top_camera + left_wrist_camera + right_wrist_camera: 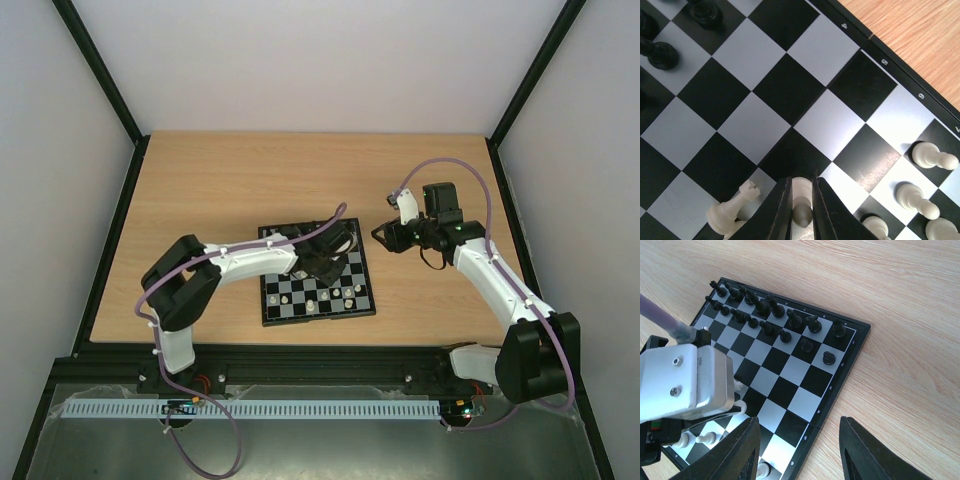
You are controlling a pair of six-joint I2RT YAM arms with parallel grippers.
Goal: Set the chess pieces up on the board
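The board (pixel 320 318) lies at the table's middle. Black chess pieces (pixel 765 310) stand in two rows along its far side, and white pieces (pixel 345 292) stand on its near side. My left gripper (pixel 325 262) is low over the board, and its jaws press both sides of a cream-white piece (pixel 801 197) that stands on a square. A white rook (pixel 732 210) leans just left of the left gripper (pixel 801 180). Open and holding nothing, my right gripper (pixel 799 421) hovers over the board's right edge (pixel 837 390).
More white pieces (pixel 932 156) stand near the board's right border. The left arm's white wrist housing (pixel 685 382) fills the left of the right wrist view. Bare wooden table (pixel 250 180) surrounds the board, with black frame rails along the sides.
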